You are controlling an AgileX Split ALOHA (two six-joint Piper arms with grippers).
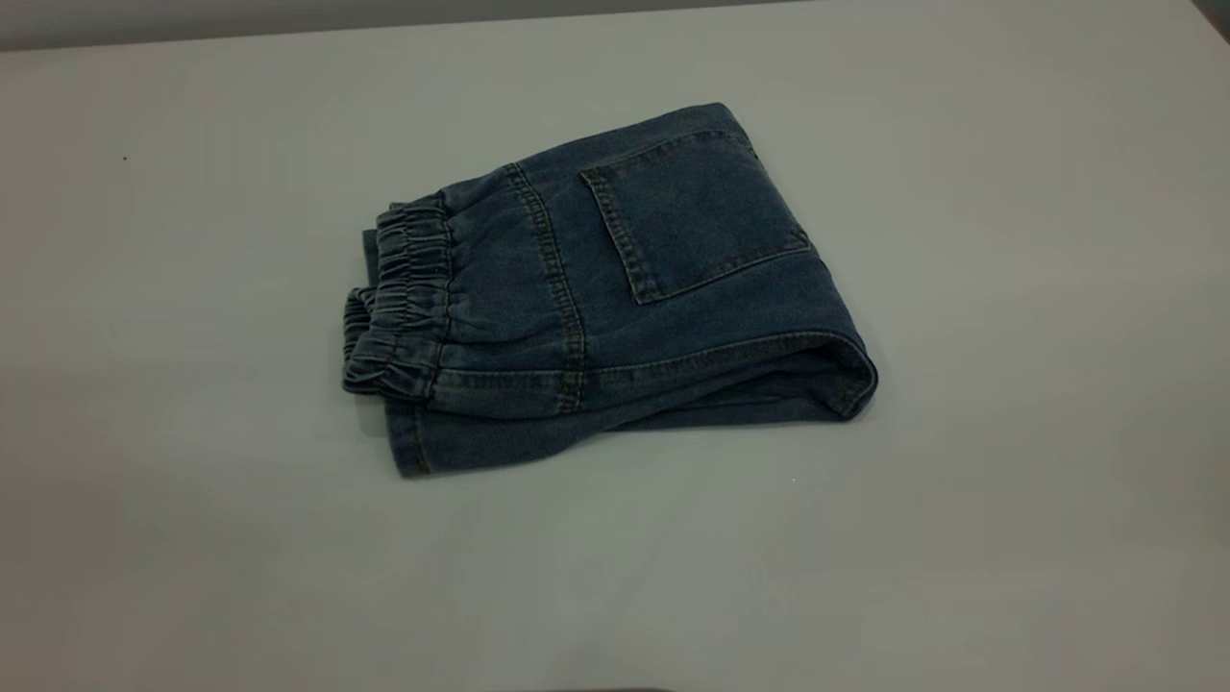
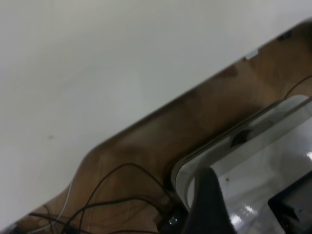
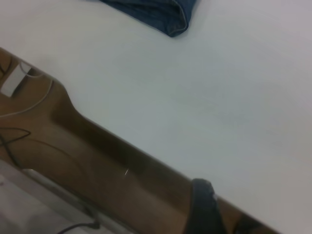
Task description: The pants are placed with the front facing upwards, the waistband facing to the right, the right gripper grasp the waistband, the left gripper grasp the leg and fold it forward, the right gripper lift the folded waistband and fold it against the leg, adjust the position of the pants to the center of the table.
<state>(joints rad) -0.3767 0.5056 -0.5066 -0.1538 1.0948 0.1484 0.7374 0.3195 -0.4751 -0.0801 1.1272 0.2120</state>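
The pants (image 1: 615, 288) lie folded into a compact bundle near the middle of the white table (image 1: 961, 538), back pocket (image 1: 692, 216) facing up. The gathered waistband (image 1: 404, 298) is at the bundle's left end, resting over the leg hem; the rounded fold (image 1: 850, 370) is at the right end. Neither gripper appears in the exterior view. The left gripper (image 2: 241, 212) hangs beyond the table edge (image 2: 161, 109), away from the pants. The right gripper (image 3: 219, 217) is also off the table edge, with a corner of the pants (image 3: 161, 12) far across the tabletop.
Beyond the table edge is a brown wooden floor with black cables (image 2: 112, 190). A pale glossy box (image 2: 253, 161) sits beneath the left gripper. A white adapter with a cord (image 3: 12, 80) lies on the floor near the right gripper.
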